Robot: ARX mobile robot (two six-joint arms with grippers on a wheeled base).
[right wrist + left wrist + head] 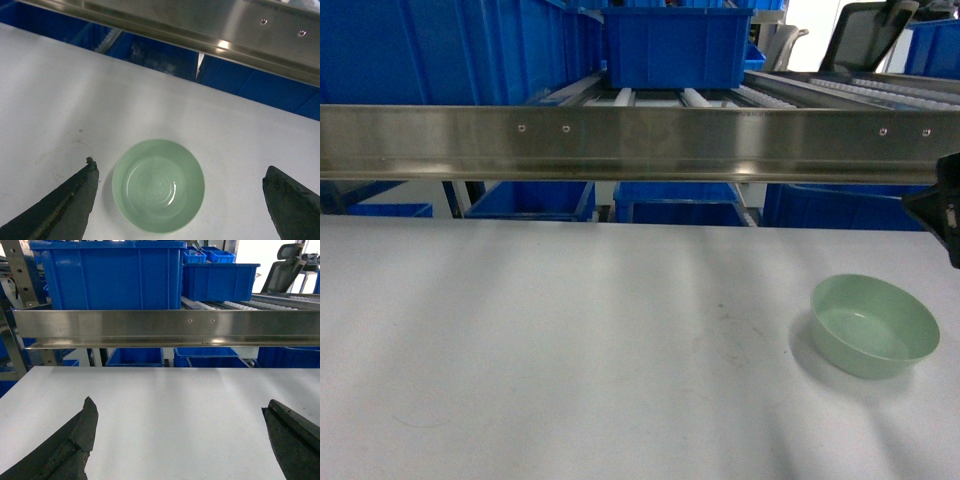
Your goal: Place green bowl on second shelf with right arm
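Observation:
The green bowl (874, 325) stands upright and empty on the white table at the right. From the right wrist view the green bowl (158, 185) lies below and between my open right gripper (180, 172), closer to its left finger (70, 200), touching neither finger. A black part of the right arm (942, 205) shows at the right edge of the head view, above and behind the bowl. The second shelf (640, 142) is the steel rack tier with roller rails behind the table. My left gripper (180, 407) hangs open over bare table with nothing between its fingers.
A blue crate (675, 45) sits on the shelf rollers at the middle back, another large blue crate (112, 275) at the left. More blue crates (680, 205) stand under the shelf. The steel front rail (200, 25) runs along the table's far edge.

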